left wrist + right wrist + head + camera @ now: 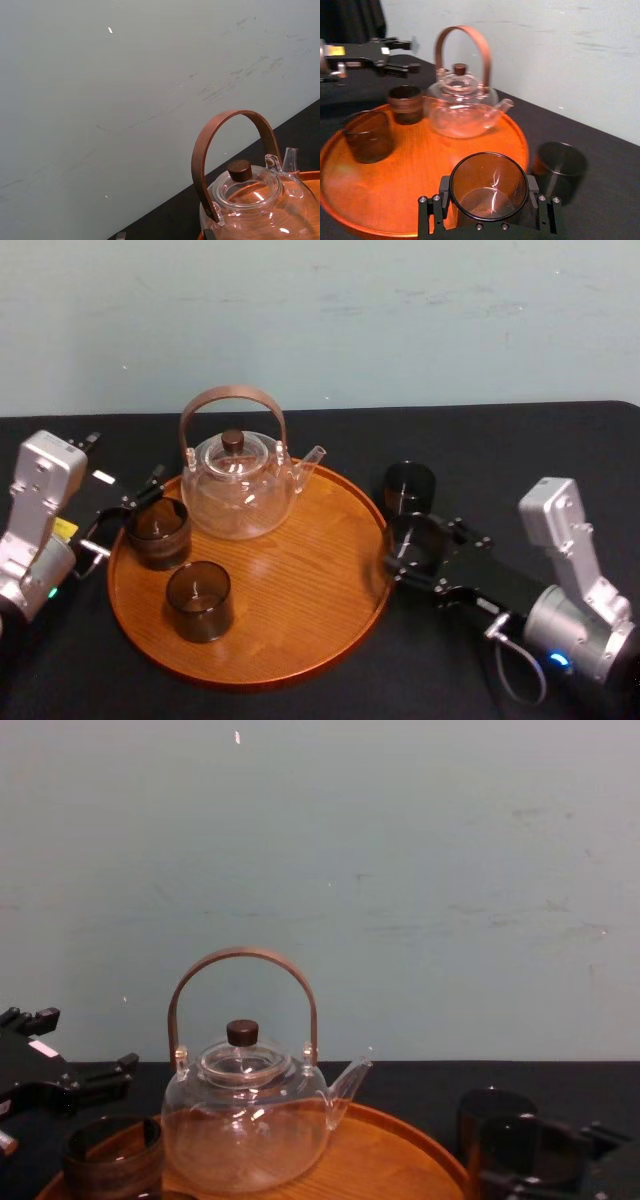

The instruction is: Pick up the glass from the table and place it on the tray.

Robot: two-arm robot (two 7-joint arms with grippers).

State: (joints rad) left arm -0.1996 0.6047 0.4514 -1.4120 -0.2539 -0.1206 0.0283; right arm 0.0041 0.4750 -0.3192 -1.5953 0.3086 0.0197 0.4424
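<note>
The round orange-brown wooden tray (300,630) lies mid-table and carries a clear teapot (238,485) and two dark glasses (158,530) (199,600). My right gripper (415,545) is shut on a third dark smoky glass (420,538) just off the tray's right rim; in the right wrist view this glass (489,182) sits between the fingers, overlapping the tray (420,165) edge. A fourth glass (409,487) stands on the black table behind it. My left gripper (130,508) is open at the tray's left edge, beside the rear-left glass.
The teapot (245,1120) with its tall brown handle occupies the tray's back. The front right of the tray is bare wood. Behind the black table (500,450) rises a pale wall. The spare glass (559,167) stands close to the held one.
</note>
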